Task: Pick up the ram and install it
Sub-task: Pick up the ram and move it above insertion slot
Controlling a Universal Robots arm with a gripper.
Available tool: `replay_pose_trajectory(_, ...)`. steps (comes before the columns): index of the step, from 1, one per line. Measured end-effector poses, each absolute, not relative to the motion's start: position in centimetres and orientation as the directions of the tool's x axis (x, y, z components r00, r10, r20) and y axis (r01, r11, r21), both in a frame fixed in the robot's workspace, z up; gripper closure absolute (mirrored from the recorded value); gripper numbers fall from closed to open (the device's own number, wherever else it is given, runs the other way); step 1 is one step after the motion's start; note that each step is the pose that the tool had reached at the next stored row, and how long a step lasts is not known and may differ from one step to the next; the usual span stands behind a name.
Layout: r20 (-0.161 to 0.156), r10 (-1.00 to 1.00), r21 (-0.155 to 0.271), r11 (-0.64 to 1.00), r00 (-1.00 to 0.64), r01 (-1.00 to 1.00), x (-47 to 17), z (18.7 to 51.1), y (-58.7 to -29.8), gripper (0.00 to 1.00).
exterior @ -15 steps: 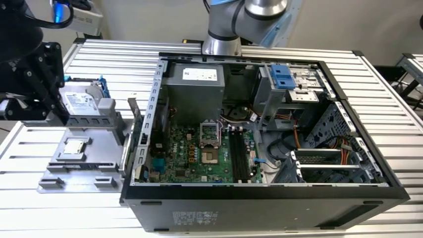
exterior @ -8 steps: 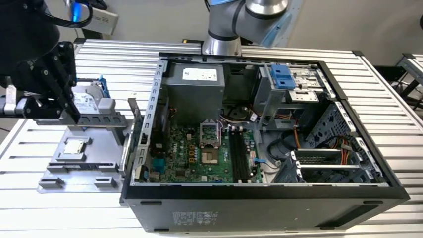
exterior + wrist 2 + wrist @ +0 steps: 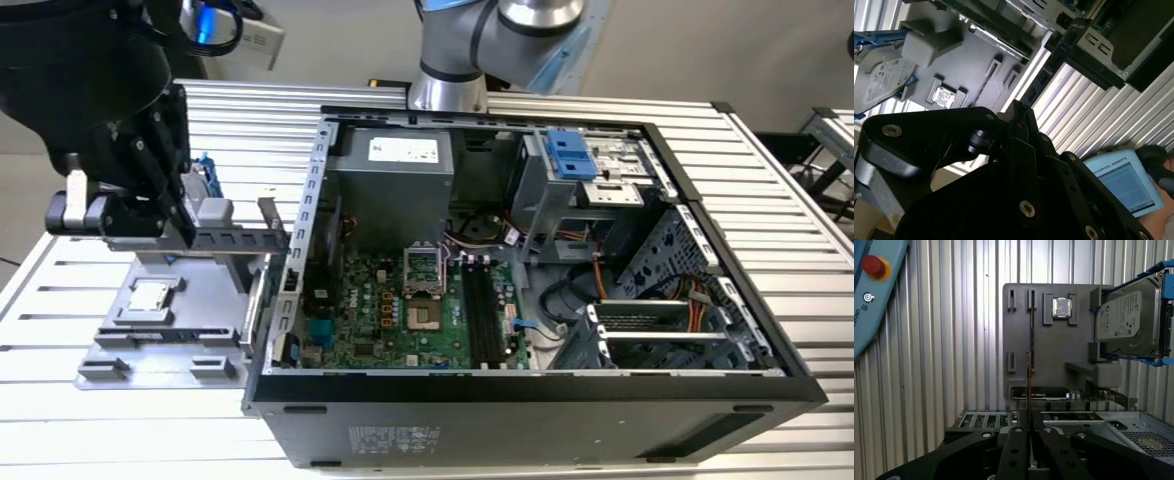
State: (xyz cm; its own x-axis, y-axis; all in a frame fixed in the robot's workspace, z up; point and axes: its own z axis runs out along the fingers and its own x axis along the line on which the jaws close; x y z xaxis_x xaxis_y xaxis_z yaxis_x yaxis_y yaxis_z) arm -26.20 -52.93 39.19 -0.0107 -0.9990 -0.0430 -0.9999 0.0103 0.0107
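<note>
The ram (image 3: 1029,355) shows edge-on in the first wrist view as a thin line running out from the fingertips. In the exterior view the ram (image 3: 240,238) is a dark narrow strip held level above the grey parts tray (image 3: 174,335), between the arm and the computer case's side wall. My gripper (image 3: 184,232) is shut on it, hanging over the tray at the exterior view's left. Its black fingers (image 3: 1016,440) meet around the strip, and the gripper (image 3: 1017,107) looks pressed together in the second wrist view. The board's black memory slots (image 3: 483,310) lie inside the open case.
The tray also carries a silver hard drive in a blue frame (image 3: 1126,315) and a square processor chip (image 3: 1061,307). The open computer case (image 3: 534,390) fills the middle of the slatted metal table (image 3: 80,420). A blue teach pendant (image 3: 1126,182) is held in a person's hand (image 3: 1166,172).
</note>
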Motion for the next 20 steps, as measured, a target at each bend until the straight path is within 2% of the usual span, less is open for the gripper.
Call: replay_pose_trajectory(20,-0.043,-0.999,0.01,0.01,-0.011,-1.0,-20.8,39.2,-52.5,1.0)
